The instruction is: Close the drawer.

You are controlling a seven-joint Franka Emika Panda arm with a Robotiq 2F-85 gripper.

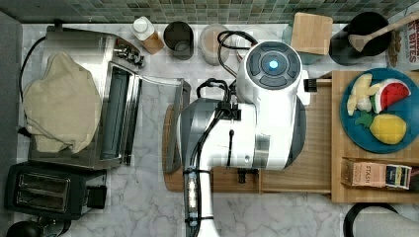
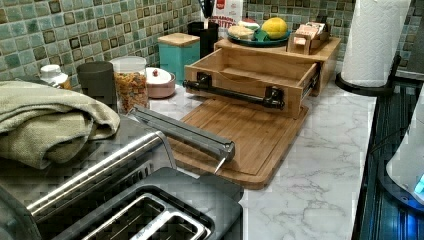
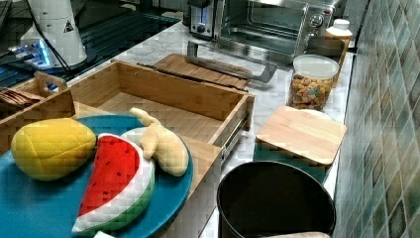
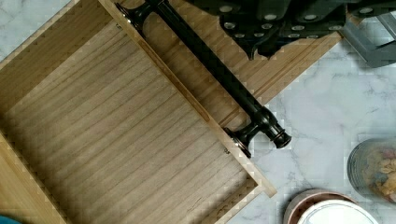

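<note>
Left view: the drawer point(image 2: 250, 70) stands pulled out over the cutting board point(image 2: 240, 135), its wooden bottom bare. Behind it, a teal plate point(image 2: 257, 41) holds toy fruit. Fingers' state: closed.

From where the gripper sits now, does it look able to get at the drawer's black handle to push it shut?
Probably yes. The gripper hangs just outside the handle, over the cutting board, and nothing lies between them. The drawer stands pulled out.
</note>
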